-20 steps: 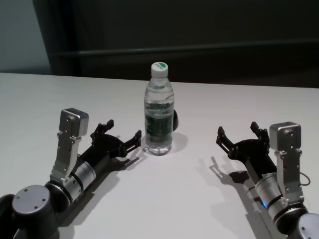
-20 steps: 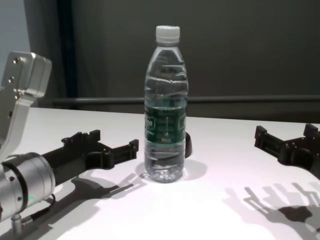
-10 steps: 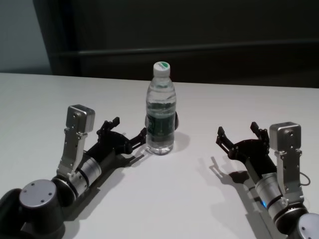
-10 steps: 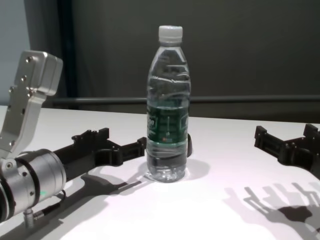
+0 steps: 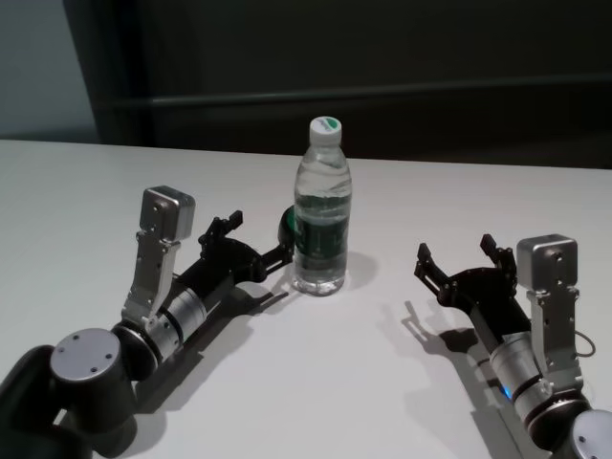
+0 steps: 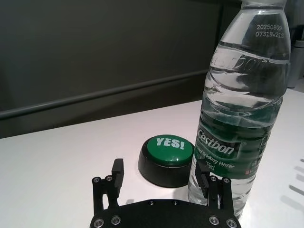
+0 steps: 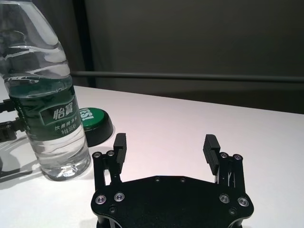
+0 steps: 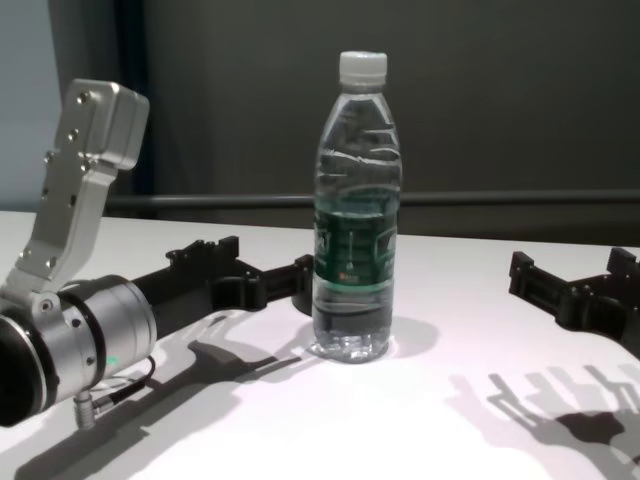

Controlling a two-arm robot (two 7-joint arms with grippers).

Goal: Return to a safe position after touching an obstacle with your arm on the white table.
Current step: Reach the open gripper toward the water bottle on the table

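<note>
The obstacle, a clear water bottle with a white cap and a green label, stands upright mid-way across the white table. My left gripper lies low on the table just left of it, open, and its inner finger rests against the bottle's side. Nothing sits between its fingers. My right gripper is open and empty, well to the right of the bottle.
A low black puck with a green "YES!" top sits right behind the bottle, ahead of the left gripper. A dark wall with a rail runs behind the table's far edge.
My left arm has swung forward and to the right, and the bottle has slid to the right with it, staying upright. The right arm has not moved.
</note>
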